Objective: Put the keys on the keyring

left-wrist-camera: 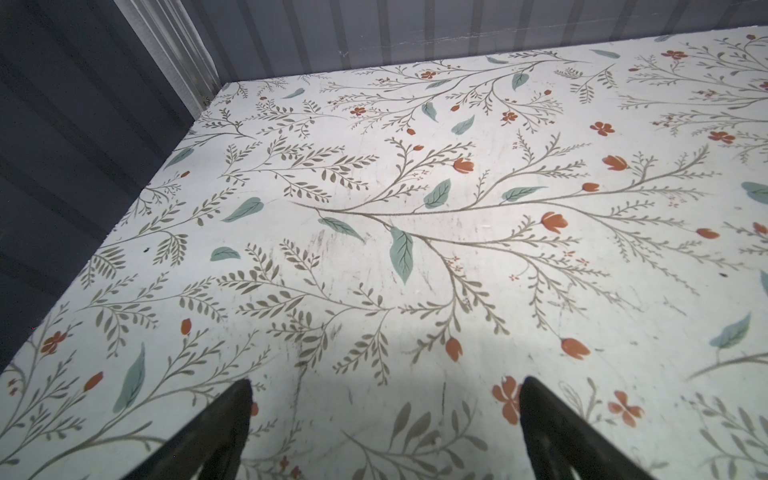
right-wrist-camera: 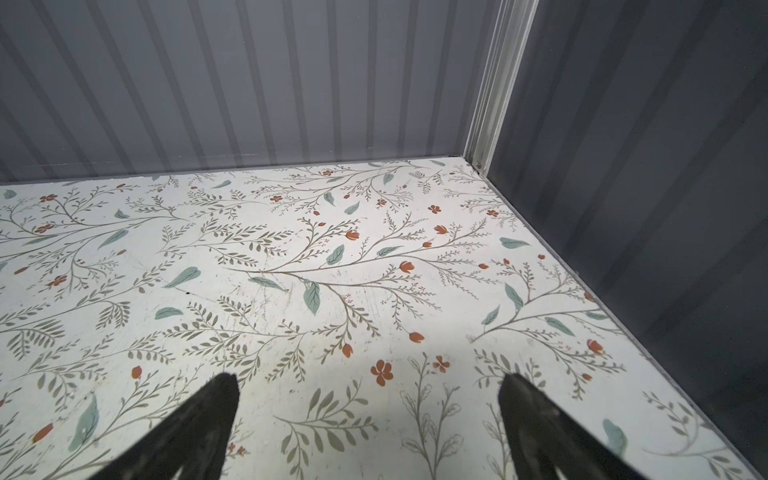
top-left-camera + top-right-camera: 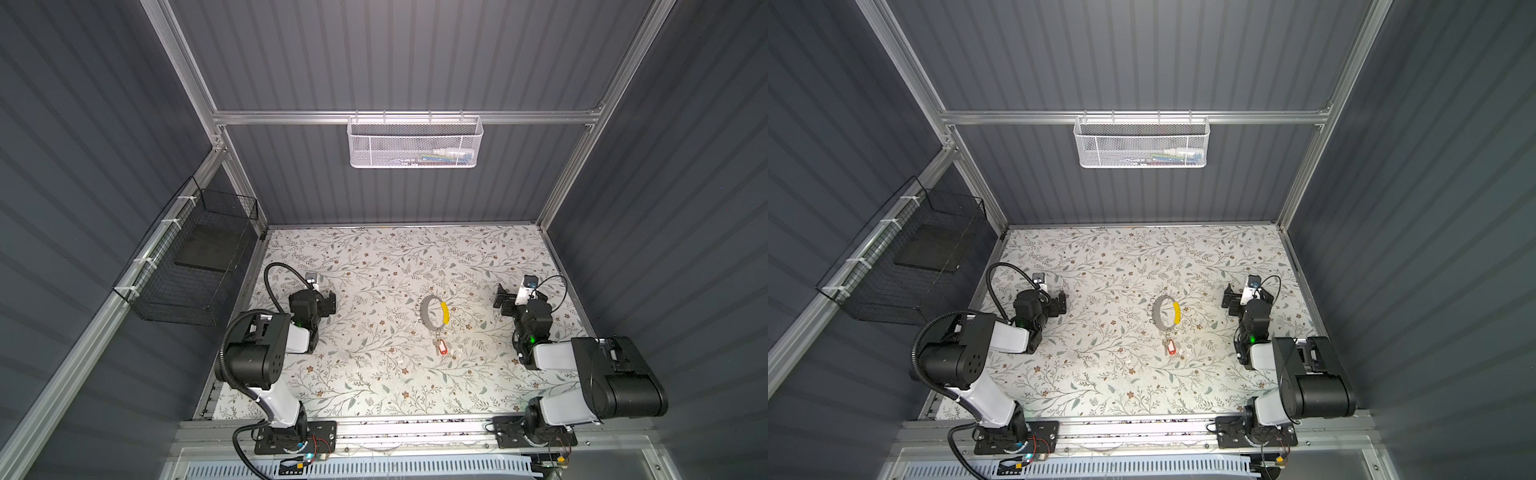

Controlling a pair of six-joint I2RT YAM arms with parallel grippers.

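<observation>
Grey keyring (image 3: 424,313) lies just beside the keys (image 3: 442,348); left gripper (image 1: 385,381) and right gripper (image 2: 369,376) gape empty.

Bench (image 3: 374,270): floral-patterned top. Lying on it, mid-bench: keyring (image 3: 423,313), grey hoop with a yellow section; keys (image 3: 441,346) with red tag, just beside the hoop.

Enclosed robot test cell, laboratory type. An aluminium frame (image 3: 407,117) and grey ribbed wall panels (image 3: 395,54) box in a floral-papered desk (image 3: 374,386). Left arm (image 3: 266,357) and right arm (image 3: 611,378) are bolted to a rail (image 3: 415,430) at lower centre.
</observation>
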